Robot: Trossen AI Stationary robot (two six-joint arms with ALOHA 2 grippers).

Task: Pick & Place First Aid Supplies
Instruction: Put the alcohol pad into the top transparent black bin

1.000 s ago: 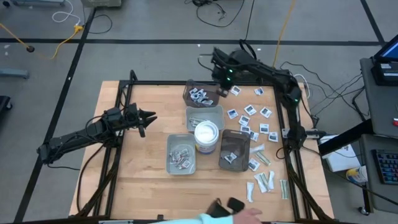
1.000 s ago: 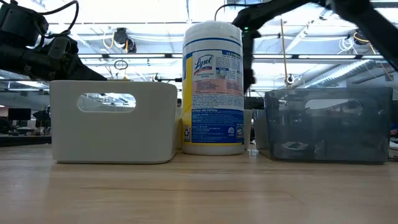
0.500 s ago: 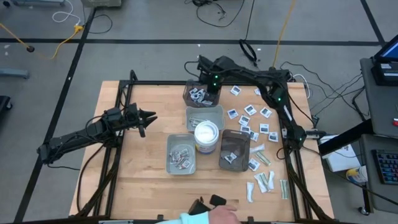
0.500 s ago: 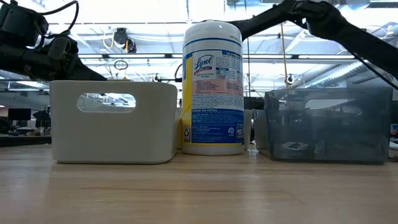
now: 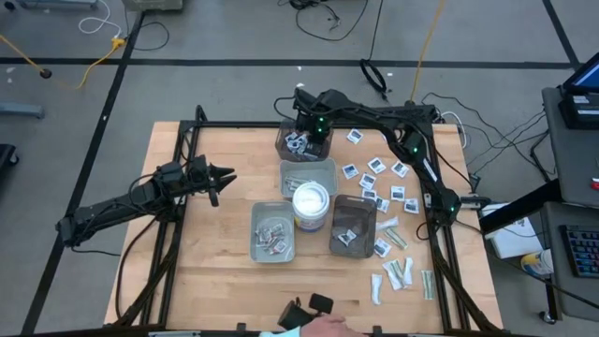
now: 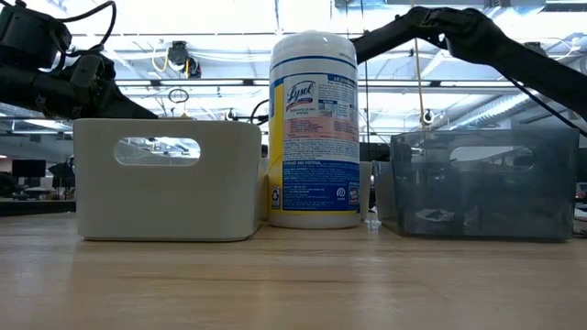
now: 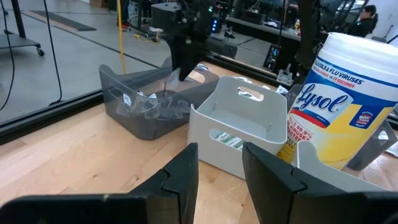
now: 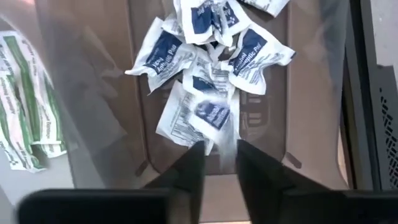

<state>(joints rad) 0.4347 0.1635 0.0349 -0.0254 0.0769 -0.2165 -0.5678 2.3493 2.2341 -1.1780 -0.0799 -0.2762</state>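
High view: the right pincer [image 5: 305, 132] is held over the far dark tray [image 5: 283, 148], where square packets [image 5: 299, 142] are piled. More packets are scattered on the worktop [image 5: 215, 262] right of the trays, and strips [image 5: 398, 271] are laid near its right front corner. The left pincer [image 5: 226, 176] is parked over the worktop's left side, well apart from the tub [image 5: 311, 201].

Low view: only the tub [image 6: 314, 128], a grey tray [image 6: 165, 179] and the near dark tray [image 6: 481, 183] are seen clearly; only the left pincer is shown.

Left wrist view: the left pincer [image 7: 217, 168] is spread, with nothing between its fingers. The right arm is seen above the far dark tray [image 7: 134, 115].

Right wrist view: the right pincer [image 8: 214, 155] is narrowly spread. One packet [image 8: 199, 115] is seen just past its tips, over the pile [image 8: 205, 37] in the tray. Strips [image 8: 25, 124] are seen beside the tray.
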